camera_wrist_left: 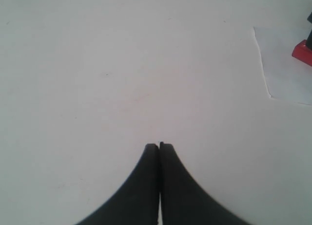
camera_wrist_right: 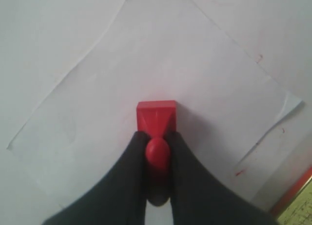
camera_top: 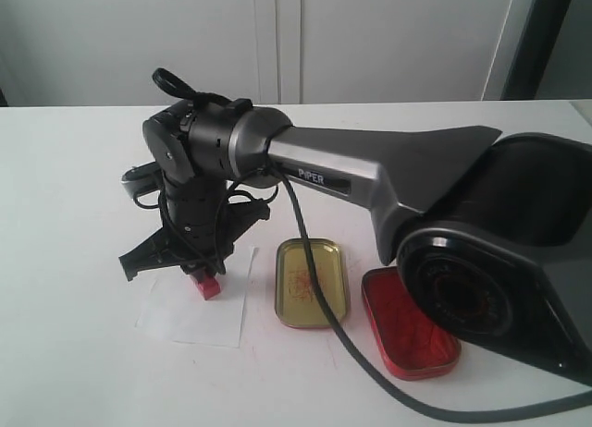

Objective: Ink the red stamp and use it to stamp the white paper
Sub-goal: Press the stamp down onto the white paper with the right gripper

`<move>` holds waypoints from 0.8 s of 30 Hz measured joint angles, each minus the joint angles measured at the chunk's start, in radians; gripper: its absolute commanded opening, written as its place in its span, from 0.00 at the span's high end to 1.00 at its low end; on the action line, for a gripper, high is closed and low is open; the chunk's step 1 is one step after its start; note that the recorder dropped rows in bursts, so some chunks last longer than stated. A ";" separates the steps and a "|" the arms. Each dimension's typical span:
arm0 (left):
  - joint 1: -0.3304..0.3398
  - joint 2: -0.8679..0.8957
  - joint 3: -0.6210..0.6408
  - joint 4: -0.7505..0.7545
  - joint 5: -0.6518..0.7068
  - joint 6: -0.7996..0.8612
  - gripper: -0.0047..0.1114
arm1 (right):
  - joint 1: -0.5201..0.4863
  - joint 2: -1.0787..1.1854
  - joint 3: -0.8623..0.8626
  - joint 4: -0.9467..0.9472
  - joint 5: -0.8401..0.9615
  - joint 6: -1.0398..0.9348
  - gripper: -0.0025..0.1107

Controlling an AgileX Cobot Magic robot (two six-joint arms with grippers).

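- The right gripper (camera_wrist_right: pixel 157 137) is clenching the thin knob of the red stamp (camera_wrist_right: pixel 156 115), with one finger on each side.
- In the exterior view, the red stamp (camera_top: pixel 207 286) is sitting left of centre and low in the frame, over the upper right part of the white paper (camera_top: pixel 185 321). I cannot tell whether its base is pressing flat.
- The left gripper (camera_wrist_left: pixel 159 146) is hovering over the bare table (camera_wrist_left: pixel 97 64) with its jaws pressed together and nothing between them.
- Risk: the narrow knob is giving little purchase, so the stamp could be tilting and printing on one edge only.
- Risk: nothing is pinning the loose paper, so it could slide or lift with the inked base.
- Risk: the cable (camera_top: pixel 314 288) is draping across the gold tin (camera_top: pixel 294 302) and might drag it.
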 measured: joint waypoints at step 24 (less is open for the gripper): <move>0.000 0.000 0.000 0.000 0.000 0.000 0.96 | 0.000 -0.059 0.002 -0.002 -0.004 0.000 0.98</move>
